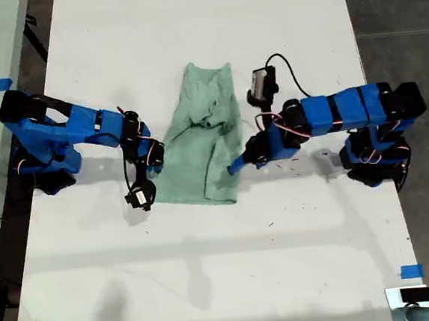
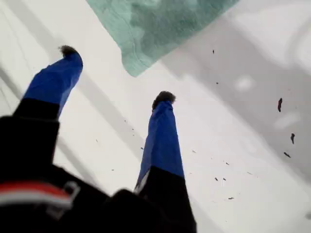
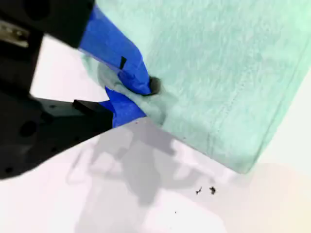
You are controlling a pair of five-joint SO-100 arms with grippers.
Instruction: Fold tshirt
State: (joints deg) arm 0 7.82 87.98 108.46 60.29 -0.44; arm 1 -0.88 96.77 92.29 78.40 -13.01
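The tshirt (image 1: 203,139) lies near the middle of the white worktop (image 1: 224,265) in the exterior view, folded into a long narrow shape running from 12 o'clock to 6 o'clock, with rumpled folds across its middle. My second gripper (image 3: 138,99) is the one reaching in from the 3 o'clock side of the exterior view (image 1: 237,164); its blue fingers (image 3: 116,48) are pinched together on a bunched bit of the tshirt's edge (image 3: 218,73), close to the lower corner of the cloth. My first gripper (image 2: 116,73) comes in from the 9 o'clock side of the exterior view (image 1: 141,197); its two blue fingers (image 2: 163,141) stand apart with nothing between them, over bare worktop (image 2: 243,145), just beside a corner of the tshirt (image 2: 155,29) and not touching it.
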